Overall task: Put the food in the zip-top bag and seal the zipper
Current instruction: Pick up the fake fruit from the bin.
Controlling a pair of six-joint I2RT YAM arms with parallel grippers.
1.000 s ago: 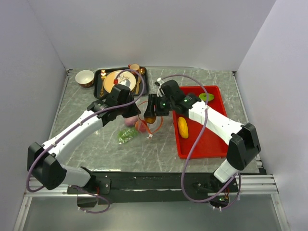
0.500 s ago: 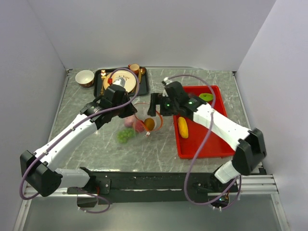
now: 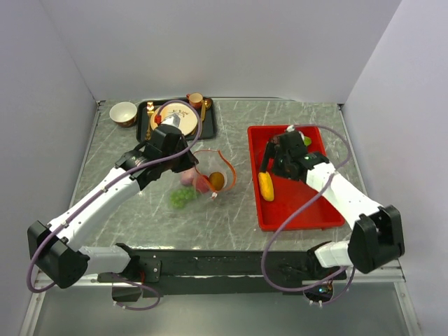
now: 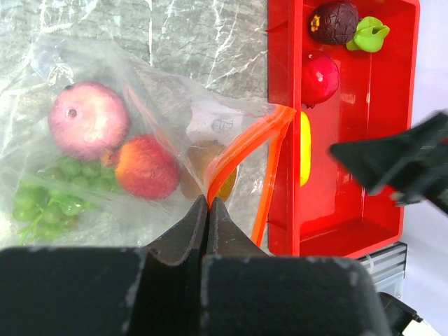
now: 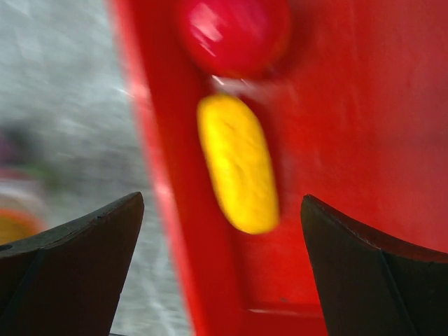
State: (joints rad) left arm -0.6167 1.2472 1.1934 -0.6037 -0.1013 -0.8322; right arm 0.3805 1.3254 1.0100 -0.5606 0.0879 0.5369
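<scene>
two tools: left tool clamps the bag zipper, right tool spread wide, empty, over yellow food.

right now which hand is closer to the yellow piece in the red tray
Right. The right hand hovers open over the yellow piece; the left hand is left of the red tray, shut on the zipper.

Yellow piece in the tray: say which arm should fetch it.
Right. The right fingers are open over the yellow piece in the red tray; the left fingers are shut on the zipper.
</scene>
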